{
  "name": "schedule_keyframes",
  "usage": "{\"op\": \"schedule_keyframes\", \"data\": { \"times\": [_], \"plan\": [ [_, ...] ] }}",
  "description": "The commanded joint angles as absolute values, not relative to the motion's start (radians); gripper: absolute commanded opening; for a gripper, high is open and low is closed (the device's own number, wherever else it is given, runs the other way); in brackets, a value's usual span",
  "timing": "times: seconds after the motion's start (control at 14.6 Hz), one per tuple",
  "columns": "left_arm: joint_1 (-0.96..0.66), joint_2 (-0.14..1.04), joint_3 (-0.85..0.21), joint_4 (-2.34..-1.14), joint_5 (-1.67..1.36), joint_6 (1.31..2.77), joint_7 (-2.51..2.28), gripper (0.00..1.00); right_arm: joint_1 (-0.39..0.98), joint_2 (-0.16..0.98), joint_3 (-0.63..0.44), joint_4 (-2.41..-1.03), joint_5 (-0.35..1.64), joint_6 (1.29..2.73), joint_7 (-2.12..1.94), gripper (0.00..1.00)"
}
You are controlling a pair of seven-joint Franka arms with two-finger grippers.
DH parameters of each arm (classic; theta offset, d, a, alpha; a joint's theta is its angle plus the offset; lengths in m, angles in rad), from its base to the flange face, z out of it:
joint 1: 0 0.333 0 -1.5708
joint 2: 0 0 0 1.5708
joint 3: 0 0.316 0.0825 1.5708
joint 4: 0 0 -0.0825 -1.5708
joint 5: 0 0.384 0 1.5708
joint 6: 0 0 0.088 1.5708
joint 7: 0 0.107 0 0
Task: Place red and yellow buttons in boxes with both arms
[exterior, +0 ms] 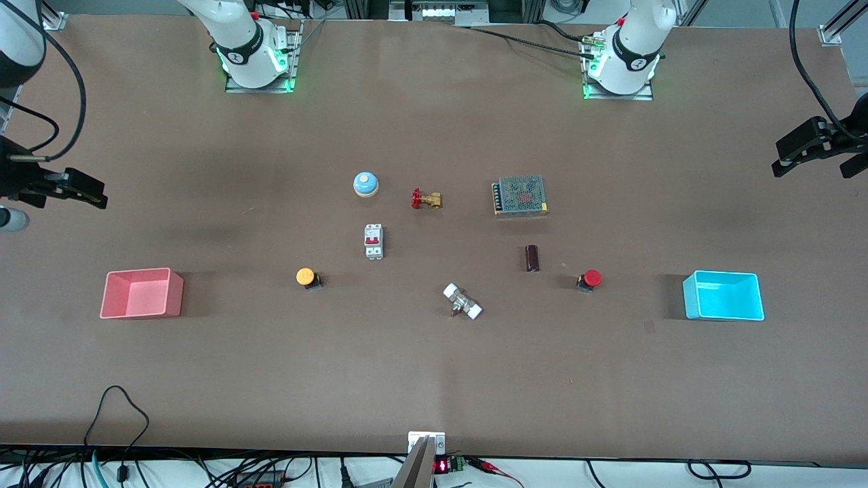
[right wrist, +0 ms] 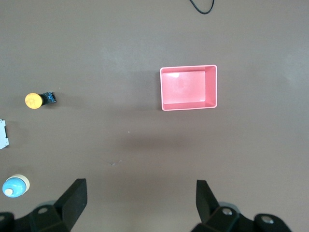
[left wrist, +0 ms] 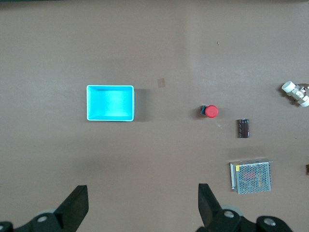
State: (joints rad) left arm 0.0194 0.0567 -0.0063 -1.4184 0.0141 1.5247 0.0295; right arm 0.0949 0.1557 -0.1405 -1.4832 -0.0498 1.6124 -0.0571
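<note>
The yellow button (exterior: 306, 276) stands upright on the table, toward the right arm's end, and also shows in the right wrist view (right wrist: 33, 100). The pink-red box (exterior: 139, 295) stands empty near that end (right wrist: 188, 88). The red button (exterior: 591, 278) lies toward the left arm's end (left wrist: 210, 111). The cyan box (exterior: 724, 298) stands empty near that end (left wrist: 110, 102). My right gripper (exterior: 95, 193) (right wrist: 140, 193) is open and empty, high over the table's edge beside the pink-red box. My left gripper (exterior: 814, 168) (left wrist: 142, 198) is open and empty, high beside the cyan box.
Mid-table stand a blue-and-white bell (exterior: 365, 184), a brass valve with a red handle (exterior: 426, 199), a white breaker (exterior: 373, 240), a mesh-topped power supply (exterior: 520, 195), a dark cylinder (exterior: 532, 258) and a white-ended fitting (exterior: 462, 301).
</note>
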Motion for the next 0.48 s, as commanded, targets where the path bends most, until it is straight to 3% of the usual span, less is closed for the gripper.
{"op": "schedule_keyframes", "data": {
  "times": [0.0,0.41],
  "plan": [
    [0.020,0.069,-0.011,-1.390,0.015,1.506,0.044,1.00,0.087,0.134,-0.135,-1.496,-0.029,1.589,-0.068,1.00],
    [0.021,0.069,-0.011,-1.390,0.017,1.506,0.045,1.00,0.097,0.190,-0.124,-1.500,-0.017,1.545,-0.067,1.00]
  ]
}}
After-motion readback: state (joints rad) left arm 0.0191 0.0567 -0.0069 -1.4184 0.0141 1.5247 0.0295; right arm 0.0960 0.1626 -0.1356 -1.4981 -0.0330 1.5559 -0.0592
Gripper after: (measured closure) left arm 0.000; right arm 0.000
